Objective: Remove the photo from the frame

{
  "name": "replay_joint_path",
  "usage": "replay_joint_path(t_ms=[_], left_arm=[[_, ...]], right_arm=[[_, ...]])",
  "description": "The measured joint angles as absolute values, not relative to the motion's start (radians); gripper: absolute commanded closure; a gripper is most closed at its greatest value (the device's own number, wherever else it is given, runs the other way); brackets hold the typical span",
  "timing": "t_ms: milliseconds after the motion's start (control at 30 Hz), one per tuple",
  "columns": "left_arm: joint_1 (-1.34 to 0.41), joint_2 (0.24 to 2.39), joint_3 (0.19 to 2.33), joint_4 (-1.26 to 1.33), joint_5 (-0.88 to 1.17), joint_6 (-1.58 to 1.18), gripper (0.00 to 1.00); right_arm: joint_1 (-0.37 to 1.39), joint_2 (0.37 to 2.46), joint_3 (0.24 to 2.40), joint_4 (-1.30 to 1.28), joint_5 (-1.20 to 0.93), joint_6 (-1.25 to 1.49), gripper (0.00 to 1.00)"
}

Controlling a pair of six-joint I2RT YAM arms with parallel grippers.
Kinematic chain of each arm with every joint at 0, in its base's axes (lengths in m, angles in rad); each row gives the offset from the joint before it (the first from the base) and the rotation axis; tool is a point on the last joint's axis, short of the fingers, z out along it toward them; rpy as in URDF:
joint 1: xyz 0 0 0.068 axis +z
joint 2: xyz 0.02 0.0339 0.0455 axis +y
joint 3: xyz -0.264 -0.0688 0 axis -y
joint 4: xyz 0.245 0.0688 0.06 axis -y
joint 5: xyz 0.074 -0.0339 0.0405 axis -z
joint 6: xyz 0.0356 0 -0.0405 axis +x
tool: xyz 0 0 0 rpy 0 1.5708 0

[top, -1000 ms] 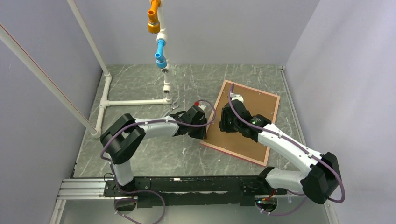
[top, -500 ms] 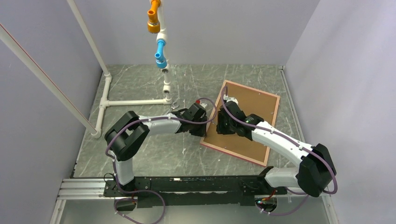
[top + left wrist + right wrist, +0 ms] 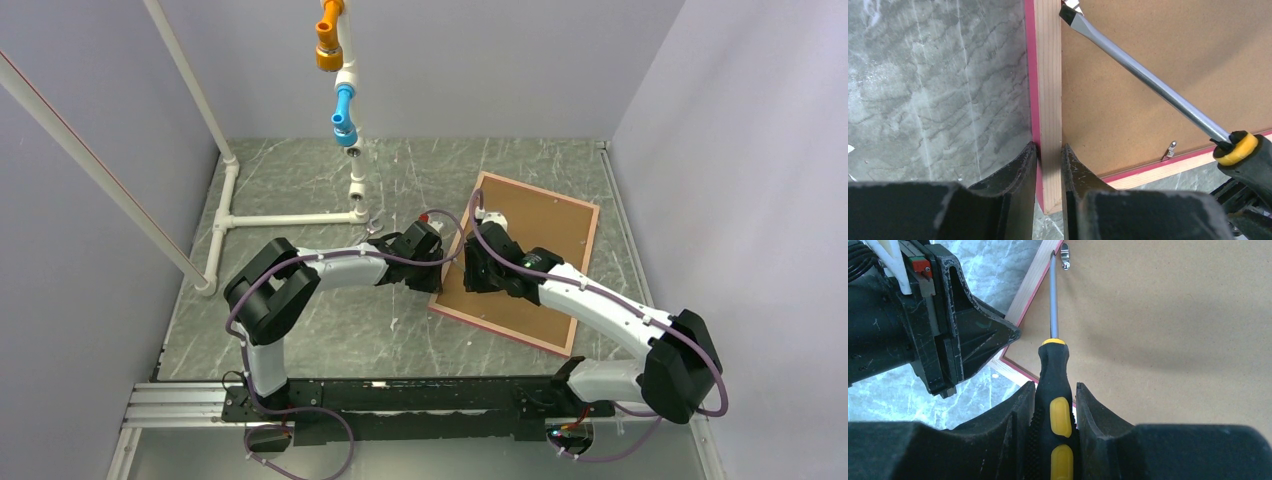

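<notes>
Left wrist: left pincer (image 3: 1048, 150) clamps frame (image 3: 1048, 75) | right pincer (image 3: 1055, 387) grips screwdriver (image 3: 1054, 360) | board (image 3: 1123, 130) in frame

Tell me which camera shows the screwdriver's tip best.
The left wrist view: the screwdriver's flat tip shows broadside, up close, where the backing board meets the frame. The right wrist view shows the tip thin, edge-on, beside a metal clip. From the top view it cannot be made out.

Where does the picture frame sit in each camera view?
Top external: frame right of centre, brown back up.
Left wrist: its wooden rail runs up the middle, between the fingers.
Right wrist: its board fills the upper right, behind the screwdriver.
Shared landmark: left gripper clamped on the frame's left rail.
</notes>
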State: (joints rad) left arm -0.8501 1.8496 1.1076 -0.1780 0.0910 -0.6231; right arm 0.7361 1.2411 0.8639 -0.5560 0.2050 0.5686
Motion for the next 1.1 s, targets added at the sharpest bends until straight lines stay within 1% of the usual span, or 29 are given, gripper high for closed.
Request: replay_joint_path(t_ms=[367, 467, 567, 833, 900, 1100], left_arm=[[-0.850, 1.850, 1.107, -0.178, 0.093, -0.624, 0.87], [-0.850, 1.850, 1.107, -0.178, 0.093, -0.624, 0.90], [-0.850, 1.850, 1.107, -0.178, 0.093, -0.625, 0.94], [-0.850, 1.850, 1.107, -0.178, 0.093, -0.630, 0.95], [-0.850, 1.850, 1.107, -0.178, 0.093, -0.632, 0.97], [-0.850, 1.850, 1.105, -0.177, 0.093, -0.640, 0.98]], right_arm=[[0.739, 1.244, 0.864, -0.559, 0.208, 0.569, 1.00], [0.743, 1.254, 0.864, -0.559, 0.210, 0.569, 1.00], [0.751, 1.270, 0.865, -0.564, 0.239, 0.574, 1.00], [0.775, 1.324, 0.872, -0.579, 0.301, 0.587, 1.00], [0.781, 1.348, 0.888, -0.601, 0.334, 0.595, 1.00], [0.797, 1.393, 0.931, -0.673, 0.405, 0.628, 1.00]])
